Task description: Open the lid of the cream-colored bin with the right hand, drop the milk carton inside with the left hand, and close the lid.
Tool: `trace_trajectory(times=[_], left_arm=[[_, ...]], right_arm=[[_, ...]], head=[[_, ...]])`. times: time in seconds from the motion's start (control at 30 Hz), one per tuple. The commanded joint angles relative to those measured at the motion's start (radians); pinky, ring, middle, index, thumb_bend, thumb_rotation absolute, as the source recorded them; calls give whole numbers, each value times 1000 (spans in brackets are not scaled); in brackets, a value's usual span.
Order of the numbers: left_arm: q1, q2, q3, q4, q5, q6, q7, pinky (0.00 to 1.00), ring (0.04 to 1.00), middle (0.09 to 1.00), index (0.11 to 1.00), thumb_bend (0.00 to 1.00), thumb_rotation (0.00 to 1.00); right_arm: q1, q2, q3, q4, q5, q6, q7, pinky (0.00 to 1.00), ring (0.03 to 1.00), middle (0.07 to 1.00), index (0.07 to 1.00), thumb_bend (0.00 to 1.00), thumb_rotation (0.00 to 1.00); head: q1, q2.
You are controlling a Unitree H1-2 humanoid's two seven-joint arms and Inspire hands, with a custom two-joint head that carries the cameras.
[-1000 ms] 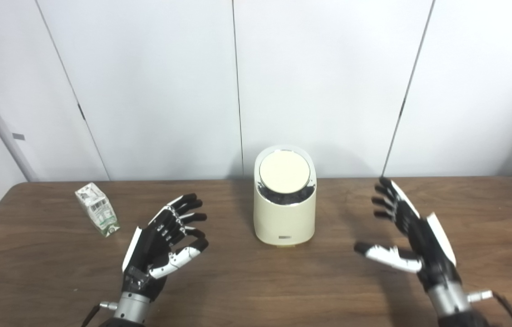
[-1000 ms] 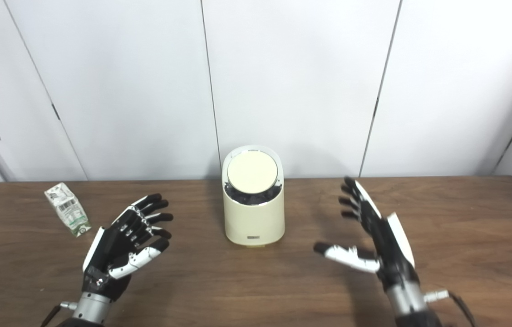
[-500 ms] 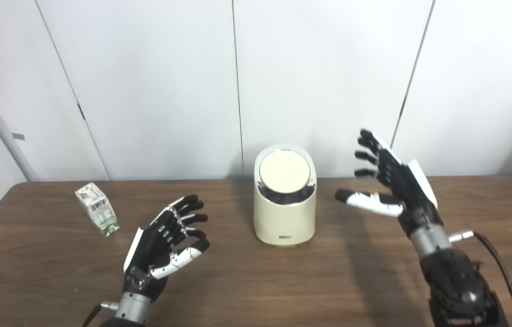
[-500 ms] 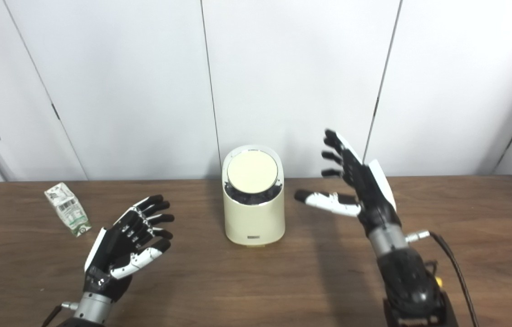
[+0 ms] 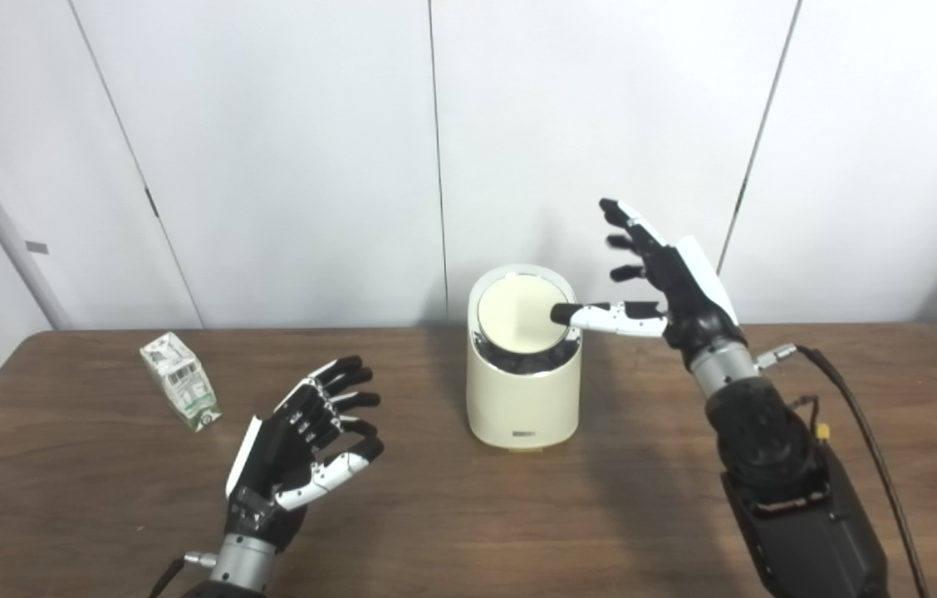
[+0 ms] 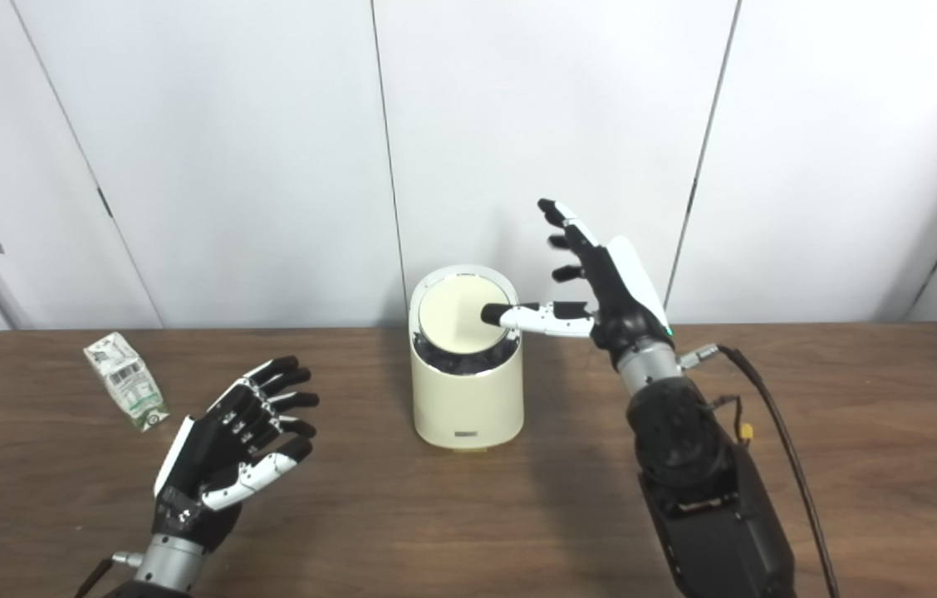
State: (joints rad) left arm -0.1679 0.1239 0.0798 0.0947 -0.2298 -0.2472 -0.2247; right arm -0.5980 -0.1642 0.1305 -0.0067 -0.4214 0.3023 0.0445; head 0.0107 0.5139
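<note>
The cream-colored bin (image 5: 523, 399) stands at the middle back of the wooden table (image 5: 452, 515), its round lid (image 5: 518, 311) closed and tilted toward me. My right hand (image 5: 668, 278) is raised beside the bin's right side, open, fingers spread upward, and its thumb reaches across the lid's right edge. A small white and green milk carton (image 5: 179, 391) lies on the table at the far left. My left hand (image 5: 298, 453) hovers part open, fingers curled, between the carton and the bin, holding nothing.
White wall panels (image 5: 601, 124) rise right behind the table's back edge. A black cable (image 5: 875, 448) trails from my right forearm across the table's right side.
My right hand has risen from low over the right side of the table and swung left to the bin, so its thumb now lies over the lid's edge. The left hand and carton stayed put.
</note>
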Motion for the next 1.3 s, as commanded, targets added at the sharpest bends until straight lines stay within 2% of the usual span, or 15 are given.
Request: trace_trajectory(times=[0.0, 0.13, 0.23, 0.33, 0.47, 0.63, 0.97, 1.27], left_arm=[[-26, 6, -1, -35, 9, -22, 5, 573, 713, 801, 828, 711, 143], [-26, 7, -2, -37, -3, -20, 1, 552, 714, 804, 832, 714, 140], [-26, 7, -4, -39, -3, -14, 2, 562, 720, 806, 834, 709, 138], [-27, 6, -5, -39, 2, -11, 6, 570, 717, 801, 829, 705, 129], [-28, 6, -8, -38, 6, -17, 8, 564, 717, 802, 827, 712, 148], [-28, 7, -13, -48, 12, -8, 15, 574, 715, 802, 826, 701, 145], [-23, 6, -17, -71, 10, 7, 22, 569, 713, 804, 826, 707, 154], [-19, 5, -19, -92, 7, 25, 22, 572, 715, 801, 827, 699, 148]], right_arm=[[-73, 11, -1, 1, -9, -11, -21, 692, 880, 943, 925, 813, 341], [-91, 31, 5, 36, -13, -7, -25, 756, 922, 970, 936, 804, 315], [-104, 43, 9, 63, -21, -13, -38, 766, 921, 965, 929, 810, 302], [-119, 51, 19, 93, -39, -1, -43, 770, 912, 953, 930, 824, 320], [-132, 49, 28, 132, -52, -12, -48, 832, 933, 952, 933, 855, 358], [-140, 40, 39, 155, -59, -10, -37, 859, 939, 953, 937, 869, 359], [-137, 27, 62, 161, -91, 5, -28, 818, 927, 951, 933, 898, 350], [-121, -1, 104, 138, -137, 13, -4, 809, 912, 939, 926, 914, 275]], head=[[0, 2], [1, 4], [4, 10], [5, 9], [7, 13], [10, 21], [15, 31], [20, 47]])
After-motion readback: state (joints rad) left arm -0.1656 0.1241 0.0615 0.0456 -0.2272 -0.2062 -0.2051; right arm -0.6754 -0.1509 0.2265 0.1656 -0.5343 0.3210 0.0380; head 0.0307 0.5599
